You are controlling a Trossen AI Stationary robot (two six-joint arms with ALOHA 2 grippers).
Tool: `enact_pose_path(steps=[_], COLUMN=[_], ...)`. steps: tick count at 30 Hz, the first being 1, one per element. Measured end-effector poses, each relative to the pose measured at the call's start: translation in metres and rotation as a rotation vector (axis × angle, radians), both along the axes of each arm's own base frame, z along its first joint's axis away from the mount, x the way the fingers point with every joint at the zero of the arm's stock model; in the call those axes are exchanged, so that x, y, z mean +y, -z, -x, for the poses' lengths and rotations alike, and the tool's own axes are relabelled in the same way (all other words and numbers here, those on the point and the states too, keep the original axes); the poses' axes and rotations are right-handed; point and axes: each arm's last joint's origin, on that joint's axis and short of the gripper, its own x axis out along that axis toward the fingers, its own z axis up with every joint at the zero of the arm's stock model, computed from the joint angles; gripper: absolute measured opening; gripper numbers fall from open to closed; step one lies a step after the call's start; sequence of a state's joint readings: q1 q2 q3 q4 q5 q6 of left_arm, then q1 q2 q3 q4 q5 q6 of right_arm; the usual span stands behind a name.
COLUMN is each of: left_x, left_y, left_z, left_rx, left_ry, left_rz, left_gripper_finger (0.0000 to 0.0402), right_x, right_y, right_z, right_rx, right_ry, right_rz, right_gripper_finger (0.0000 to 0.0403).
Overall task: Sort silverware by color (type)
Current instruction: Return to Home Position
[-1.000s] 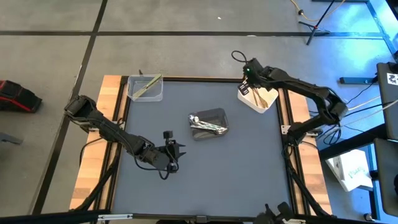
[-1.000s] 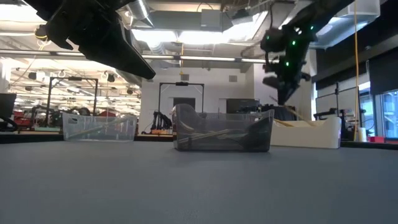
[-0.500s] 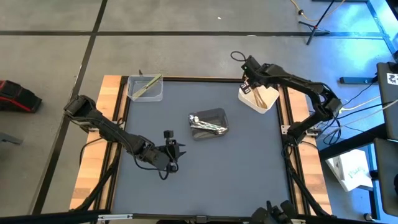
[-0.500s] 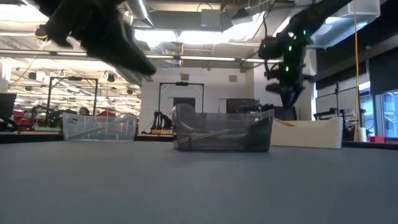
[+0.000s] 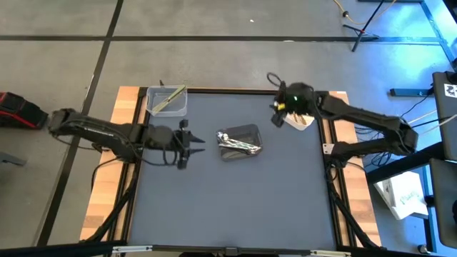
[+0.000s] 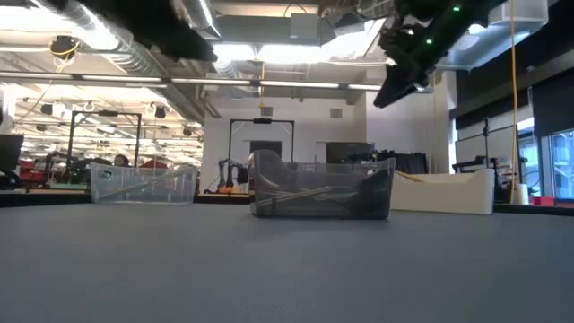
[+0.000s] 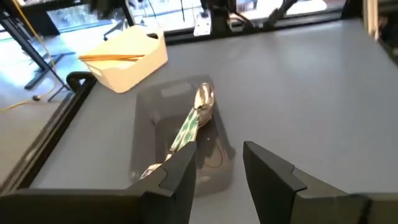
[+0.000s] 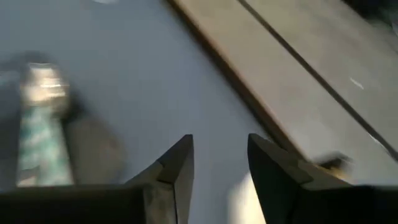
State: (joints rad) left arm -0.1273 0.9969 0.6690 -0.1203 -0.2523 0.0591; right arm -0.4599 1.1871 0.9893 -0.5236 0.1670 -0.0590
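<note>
Three lots of silverware, one lot to a tub, all placed from the dark grey tub (image 5: 248, 128) standing mid-counter (image 5: 235, 207).

Item 1. Silver pieces (image 7: 198, 115): inside the dark grey tub, lying along its length, with a spoon bowl showing at one end.

Item 2. Pale green pieces (image 5: 166, 100): in the clear tub (image 5: 178, 109), well apart from the grey tub, on my left arm's side and farther back, at the counter's corner.

Item 3. Tan pieces (image 7: 112, 57): lying across the top of the white tub (image 7: 140, 67), well apart from the grey tub, on my right arm's side and farther back.

Item 4. My left hand (image 5: 191, 139): raised above the counter, near the grey tub on its left side and pointing toward it. The fingers stand a moderate gap apart with nothing between them.

Item 5. My right hand (image 5: 275, 111): raised, to the back right of the grey tub, between it and the white tub and just beside the white tub's edge. The fingers stand a moderate gap apart and hold nothing.

Seen from counter level, both arms sit higher than the grey tub's rim.
</note>
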Motion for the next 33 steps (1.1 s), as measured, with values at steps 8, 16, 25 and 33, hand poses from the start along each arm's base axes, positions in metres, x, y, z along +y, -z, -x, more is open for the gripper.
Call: enact_pose_path(steps=[8, 16, 25, 33], left_x=[0.035, 0.037, 0.032, 0.031], left_y=[0.038, 0.067, 0.083, 0.092], left_z=[0.038, 0.065, 0.086, 0.096], left_rx=[-0.181, -0.317, -0.412, -0.466], left_ry=[-0.019, -0.058, -0.066, -0.058], left_rz=[0.109, 0.157, 0.181, 0.178], left_gripper_finger=[0.0088, 0.0027, 0.0006, 0.0002], right_x=[0.025, 0.044, 0.062, 0.073], right_y=[0.043, 0.062, 0.072, 0.092], right_z=[0.026, 0.058, 0.097, 0.121], right_rx=[-0.202, -0.392, -0.558, -0.688], right_ry=[-0.239, -0.322, -0.310, -0.309], right_rz=[-0.029, 0.005, 0.079, 0.112], right_gripper_finger=[0.0071, 0.0005, 0.0004, 0.0002])
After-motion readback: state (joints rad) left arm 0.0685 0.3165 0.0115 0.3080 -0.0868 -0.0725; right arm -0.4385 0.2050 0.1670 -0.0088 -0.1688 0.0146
